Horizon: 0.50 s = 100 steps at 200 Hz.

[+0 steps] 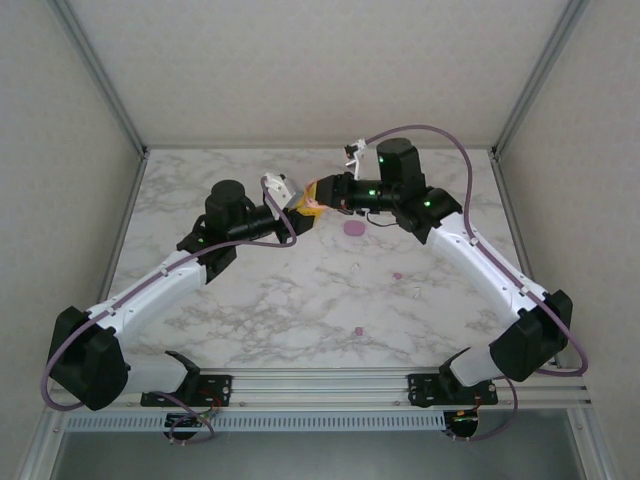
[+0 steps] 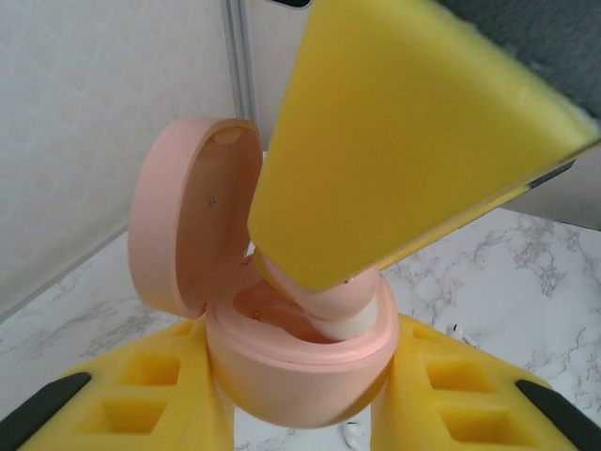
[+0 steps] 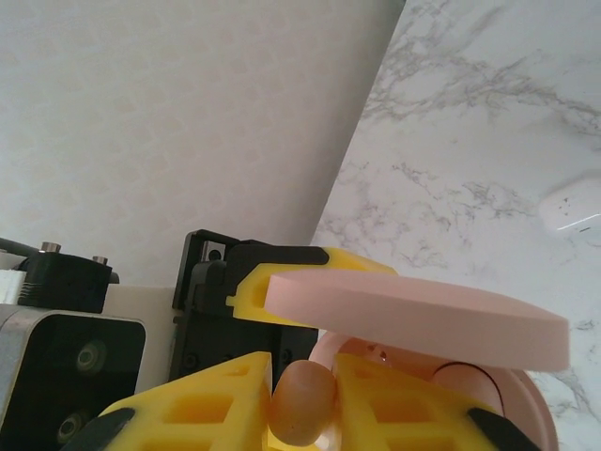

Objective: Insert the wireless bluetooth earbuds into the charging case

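My left gripper [image 1: 297,213] is shut on a salmon-pink charging case [image 2: 300,371], gripping its lower half, and the lid [image 2: 188,221] stands open. A salmon-pink earbud [image 2: 355,303] with a white tip rests in the mouth of the case. My right gripper [image 1: 320,196] is shut on that earbud [image 3: 302,406], which sits between its yellow fingers [image 3: 211,404]. From above, the two grippers meet over the back middle of the table, with the case [image 1: 311,205] between them. In the right wrist view the case's lid [image 3: 413,308] lies edge-on just above the earbud.
A round purple case [image 1: 354,228] lies on the marble table [image 1: 250,300] just right of the grippers. Small purple earbuds [image 1: 397,274] [image 1: 358,330] and white ones [image 1: 413,291] are scattered nearer the front. A white earbud [image 2: 457,332] lies under the held case. A white case [image 3: 575,209] sits further off.
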{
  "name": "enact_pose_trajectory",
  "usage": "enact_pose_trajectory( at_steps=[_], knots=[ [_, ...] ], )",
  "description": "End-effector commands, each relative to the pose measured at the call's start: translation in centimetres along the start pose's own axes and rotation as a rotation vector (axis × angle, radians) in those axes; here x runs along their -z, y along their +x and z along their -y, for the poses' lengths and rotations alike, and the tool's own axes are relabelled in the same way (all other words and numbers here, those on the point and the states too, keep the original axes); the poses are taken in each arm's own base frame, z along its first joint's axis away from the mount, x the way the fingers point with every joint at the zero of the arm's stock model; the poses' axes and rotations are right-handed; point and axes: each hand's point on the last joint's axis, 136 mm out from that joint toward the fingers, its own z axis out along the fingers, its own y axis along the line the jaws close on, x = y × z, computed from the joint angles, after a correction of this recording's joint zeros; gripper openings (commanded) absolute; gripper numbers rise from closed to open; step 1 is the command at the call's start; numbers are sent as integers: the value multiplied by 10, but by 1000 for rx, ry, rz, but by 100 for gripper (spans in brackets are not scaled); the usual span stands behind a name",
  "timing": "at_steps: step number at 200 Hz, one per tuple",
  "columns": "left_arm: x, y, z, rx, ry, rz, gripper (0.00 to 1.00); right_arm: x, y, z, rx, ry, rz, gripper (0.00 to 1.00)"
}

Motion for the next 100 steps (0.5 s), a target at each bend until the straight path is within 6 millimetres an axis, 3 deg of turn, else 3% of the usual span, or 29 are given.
enact_pose_trajectory(
  at_steps=[1, 100],
  knots=[
    [2, -30, 7, -35, 24, 93, 12, -7, 3, 8, 16, 68, -16, 24],
    [1, -33, 6, -23, 25, 105, 11, -4, -9, 8, 18, 110, 52, 22]
  ],
)
